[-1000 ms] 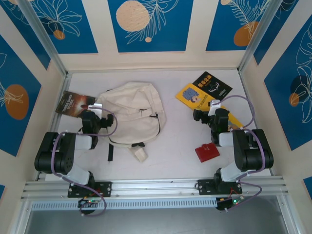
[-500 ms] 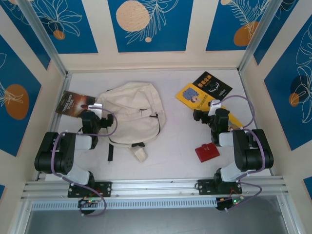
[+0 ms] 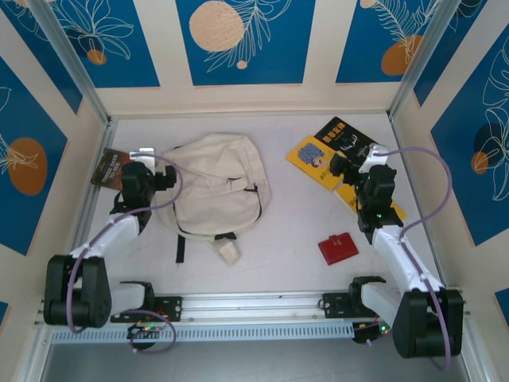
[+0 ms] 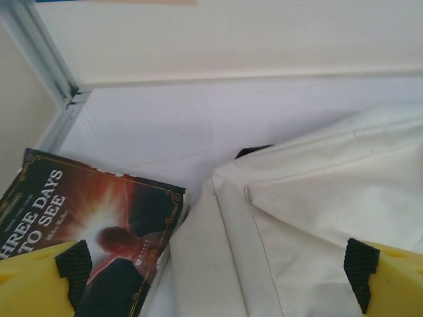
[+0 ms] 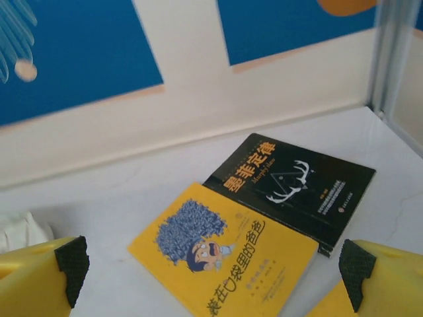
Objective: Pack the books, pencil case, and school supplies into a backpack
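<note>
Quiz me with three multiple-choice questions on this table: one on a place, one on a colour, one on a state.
1. Where is the dark brown book?
A) left of the backpack
B) on top of it
C) against the right wall

2. What colour is the small flat item near the right arm's base?
A) green
B) blue
C) red

3. How do the left gripper and right gripper stand?
A) shut on a book
B) open, holding nothing
C) pinching a strap

Answers:
1 A: the top view shows it by the backpack's left side.
2 C: it is plainly red.
3 B: both wrist views show the fingers wide apart, gripping nothing.
</note>
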Available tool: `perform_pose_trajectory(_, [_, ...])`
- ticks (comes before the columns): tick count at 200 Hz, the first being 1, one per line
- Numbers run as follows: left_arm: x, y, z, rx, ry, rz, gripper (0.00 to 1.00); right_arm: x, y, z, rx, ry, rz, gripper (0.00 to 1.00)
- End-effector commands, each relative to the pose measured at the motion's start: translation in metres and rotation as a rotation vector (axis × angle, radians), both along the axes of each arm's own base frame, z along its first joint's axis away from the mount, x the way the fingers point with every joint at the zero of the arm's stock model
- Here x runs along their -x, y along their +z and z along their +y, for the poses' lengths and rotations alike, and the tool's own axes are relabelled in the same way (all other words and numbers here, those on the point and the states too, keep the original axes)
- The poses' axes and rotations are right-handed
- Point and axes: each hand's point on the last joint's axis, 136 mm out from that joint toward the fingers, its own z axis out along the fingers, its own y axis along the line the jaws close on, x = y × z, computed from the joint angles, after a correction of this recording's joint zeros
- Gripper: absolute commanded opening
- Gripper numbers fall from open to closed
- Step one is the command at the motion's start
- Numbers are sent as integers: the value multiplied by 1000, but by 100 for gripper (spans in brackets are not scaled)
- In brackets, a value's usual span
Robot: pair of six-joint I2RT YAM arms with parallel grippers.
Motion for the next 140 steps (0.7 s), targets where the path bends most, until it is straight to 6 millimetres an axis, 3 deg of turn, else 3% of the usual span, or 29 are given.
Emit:
perform_pose_trajectory(1, [16, 18, 7, 74, 85, 69, 100, 24, -15, -24, -179, -197, 239, 99])
perform_pose_trajectory(28, [22, 37, -1, 167, 78, 81, 100, 25, -14, -23, -237, -205, 420, 99])
perform_pose_trajectory(58, [21, 37, -29, 361, 8, 139, 100, 15, -22, -1, -281, -92, 531, 99])
perform_pose_trajectory(87, [12, 21, -68, 517, -92, 224, 100, 6, -31, 34, -305, 61, 586, 99])
perform_pose_trajectory(116, [-7, -6, -101, 519, -96, 319, 98, 2, -46, 72, -311, 169, 633, 99])
perform_pose_trajectory(140, [-30, -28, -139, 490, -121, 397, 95, 2, -54, 103, -318, 255, 663, 99])
